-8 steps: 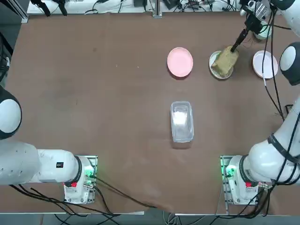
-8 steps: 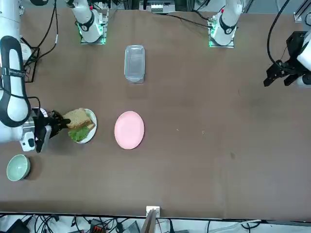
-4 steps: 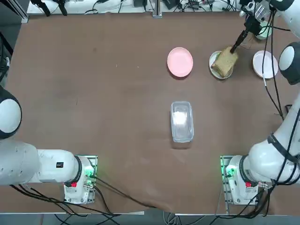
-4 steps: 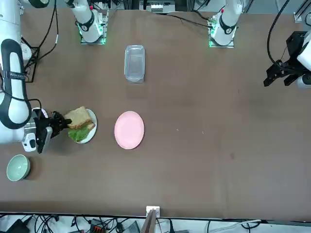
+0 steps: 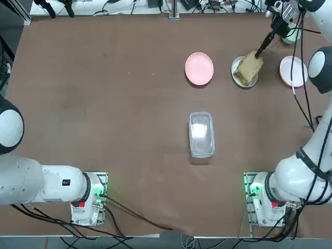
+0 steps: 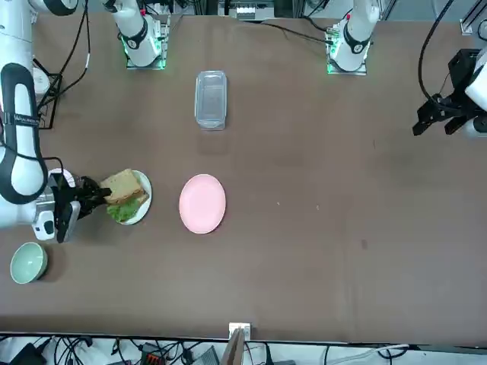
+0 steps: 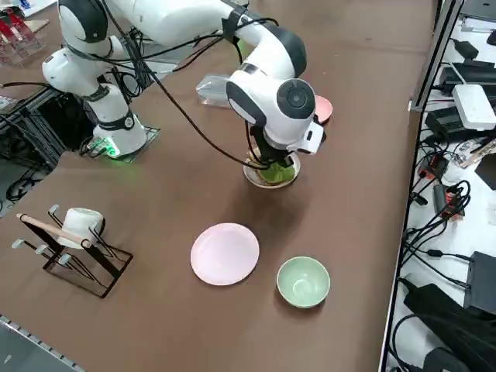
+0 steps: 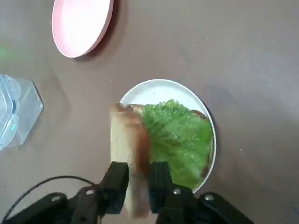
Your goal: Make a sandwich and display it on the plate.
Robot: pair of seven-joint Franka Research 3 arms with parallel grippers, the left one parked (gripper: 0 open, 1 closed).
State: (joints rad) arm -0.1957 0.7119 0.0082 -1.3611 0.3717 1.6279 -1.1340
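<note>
A small white plate (image 8: 154,88) carries a bread slice covered by a green lettuce leaf (image 8: 180,135). My right gripper (image 8: 138,175) is shut on a second tan bread slice (image 8: 128,140), which stands on edge against the lettuce. The top view shows that gripper (image 5: 259,51) at the far right of the table, with the tilted slice (image 5: 249,66) over the plate (image 5: 235,67). From the front, the gripper (image 6: 93,194) touches the sandwich (image 6: 124,185) on the plate (image 6: 144,205). In the side view the wrist hides most of the plate (image 7: 260,182).
A pink plate (image 5: 199,68) lies left of the sandwich plate and a pinkish-white plate (image 5: 293,71) lies right of it. A clear lidded container (image 5: 201,134) sits mid-table. A green bowl (image 7: 303,281) and a wire rack with a mug (image 7: 74,236) stand near the right edge.
The gripper and the slice it holds have shifted only slightly over the plate. Nothing else has moved.
</note>
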